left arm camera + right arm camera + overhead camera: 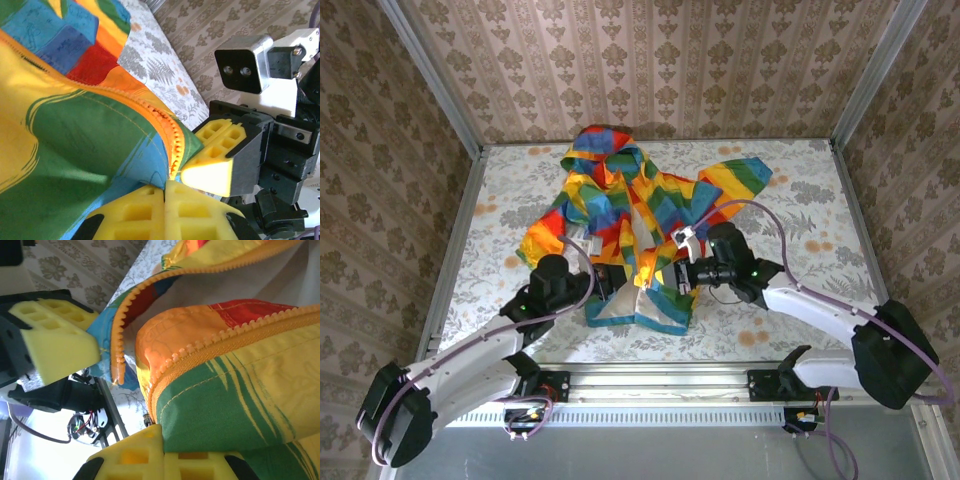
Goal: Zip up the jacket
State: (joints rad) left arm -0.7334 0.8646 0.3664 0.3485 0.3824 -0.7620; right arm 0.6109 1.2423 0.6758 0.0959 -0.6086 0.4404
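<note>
We see the left gripper (610, 285) and right gripper (672, 275) each pinching the jacket (610, 195) hem at 6 o'clock, its open zipper (230, 335) running toward 12 o'clock between them.

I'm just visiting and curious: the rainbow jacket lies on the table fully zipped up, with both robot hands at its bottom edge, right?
No: the jacket is unzipped. The top view shows its front open, with the pale lining showing. The left hand and right hand are indeed at its bottom edge.
</note>
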